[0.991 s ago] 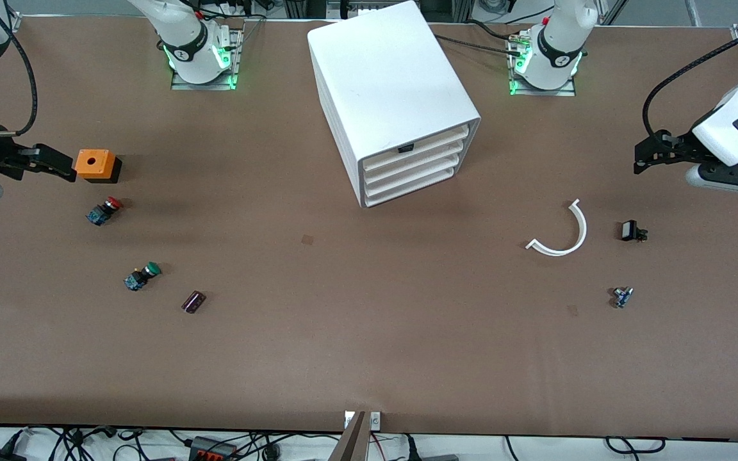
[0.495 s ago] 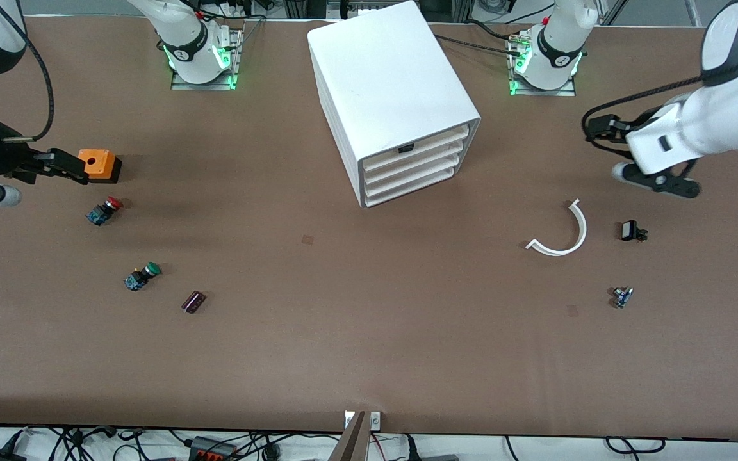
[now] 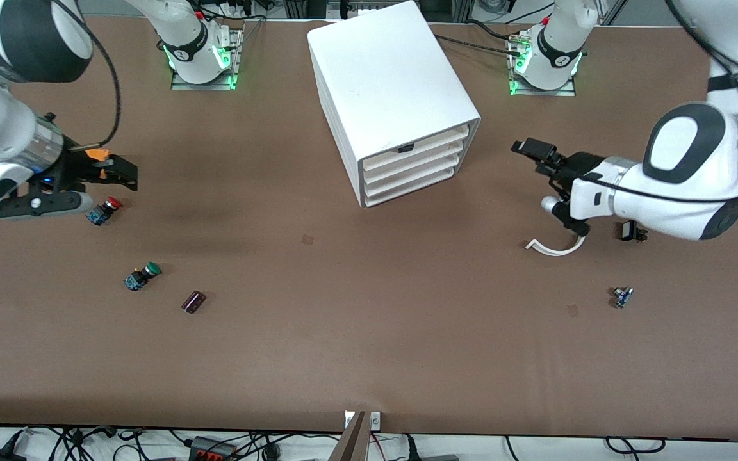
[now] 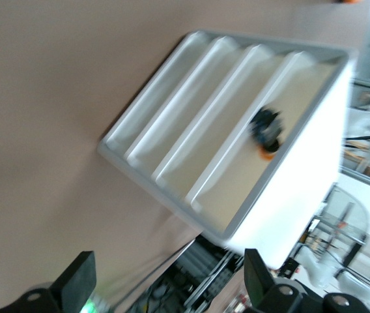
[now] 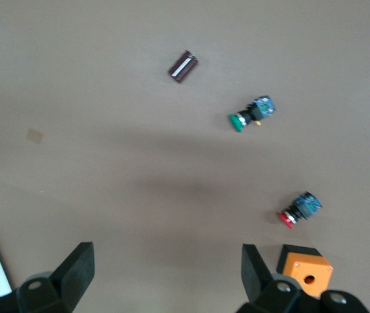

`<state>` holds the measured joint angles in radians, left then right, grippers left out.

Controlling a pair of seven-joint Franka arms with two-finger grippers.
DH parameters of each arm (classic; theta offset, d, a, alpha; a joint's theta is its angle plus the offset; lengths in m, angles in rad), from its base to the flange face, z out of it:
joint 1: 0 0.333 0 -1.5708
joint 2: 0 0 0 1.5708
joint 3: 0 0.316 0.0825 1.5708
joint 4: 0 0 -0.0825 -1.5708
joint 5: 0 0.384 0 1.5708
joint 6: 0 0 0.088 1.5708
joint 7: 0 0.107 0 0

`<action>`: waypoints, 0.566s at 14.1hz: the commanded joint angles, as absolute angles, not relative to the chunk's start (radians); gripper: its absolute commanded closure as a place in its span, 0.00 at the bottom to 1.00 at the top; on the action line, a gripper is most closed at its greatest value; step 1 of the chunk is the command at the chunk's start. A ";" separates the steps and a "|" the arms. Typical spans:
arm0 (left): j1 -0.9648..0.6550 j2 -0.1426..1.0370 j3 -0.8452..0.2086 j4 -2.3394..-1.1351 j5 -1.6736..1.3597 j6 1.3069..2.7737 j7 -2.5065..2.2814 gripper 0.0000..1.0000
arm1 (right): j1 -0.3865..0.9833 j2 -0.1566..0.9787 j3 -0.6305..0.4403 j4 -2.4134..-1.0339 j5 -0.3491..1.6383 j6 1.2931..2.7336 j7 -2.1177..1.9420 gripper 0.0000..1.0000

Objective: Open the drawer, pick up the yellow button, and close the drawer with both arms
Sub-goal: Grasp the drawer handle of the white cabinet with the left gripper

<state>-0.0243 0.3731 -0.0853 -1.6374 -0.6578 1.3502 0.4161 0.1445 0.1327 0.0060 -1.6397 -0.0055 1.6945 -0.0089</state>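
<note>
The white cabinet (image 3: pixel 388 83) stands mid-table between the arm bases, its four drawer fronts turned toward the left arm's end. The highest drawer (image 3: pixel 418 142) sits pushed in. The button (image 3: pixel 405 148) shows as a dark spot in it. In the left wrist view the drawer (image 4: pixel 237 176) holds the button (image 4: pixel 266 129), with an orange cap showing. My left gripper (image 3: pixel 535 157) is open and empty above the table, beside the drawer fronts; in its wrist view it (image 4: pixel 169 287) faces the cabinet. My right gripper (image 3: pixel 127 174) is open and empty over an orange box; its fingers frame bare table in its wrist view (image 5: pixel 165 274).
The orange box (image 3: pixel 97 153) is mostly covered by the right gripper. A red-capped button (image 3: pixel 105 210), a green-capped button (image 3: pixel 141 275) and a dark purple part (image 3: pixel 193 301) lie near it. A white curved strip (image 3: pixel 558 246), a black part (image 3: pixel 630 230) and a small blue part (image 3: pixel 623 296) lie near the left arm.
The left arm has swung in from the table's end toward the drawer fronts. The right gripper has moved in over the orange box. Both stay open.
</note>
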 commanded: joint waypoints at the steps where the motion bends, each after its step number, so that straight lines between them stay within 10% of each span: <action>1: -0.020 0.397 -0.086 -1.721 -0.841 1.428 0.625 0.00 | 0.189 0.178 0.003 -1.582 0.053 1.698 -0.005 0.00; 8: -0.021 0.449 -0.176 -1.968 -1.101 1.566 1.029 0.38 | 0.229 0.212 0.003 -1.543 0.092 1.740 -0.005 0.00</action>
<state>-0.0297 0.4451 -0.1519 -1.9030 -1.0233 1.5488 0.9222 0.2231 0.2031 0.0072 -1.5607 0.0758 1.7377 -0.0085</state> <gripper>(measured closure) 0.295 0.000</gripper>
